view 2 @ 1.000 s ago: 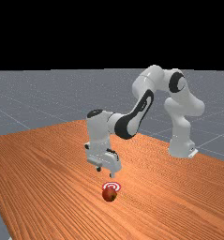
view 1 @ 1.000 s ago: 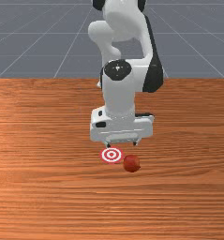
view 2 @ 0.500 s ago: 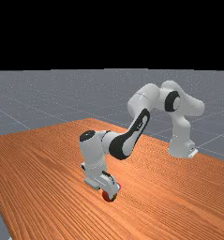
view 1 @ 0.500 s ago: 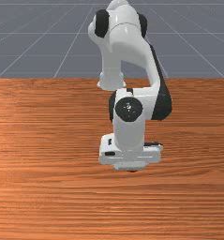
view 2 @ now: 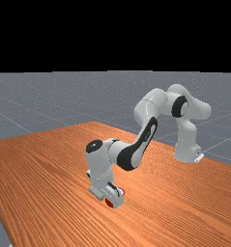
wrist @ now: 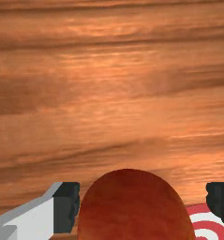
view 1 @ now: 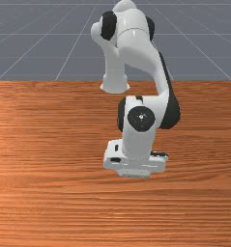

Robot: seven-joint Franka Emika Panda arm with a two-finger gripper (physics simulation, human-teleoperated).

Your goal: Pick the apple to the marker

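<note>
Spread wide and gripping nothing, the jaws straddle the red apple (wrist: pixel 134 206), which sits on the wooden counter (wrist: pixel 108 93), at the far view's near left of the target-ringed marker (wrist: pixel 208 225).

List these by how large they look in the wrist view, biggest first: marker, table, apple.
1. Table
2. Apple
3. Marker, counting just its visible part; the apple looks clearly larger.
</note>
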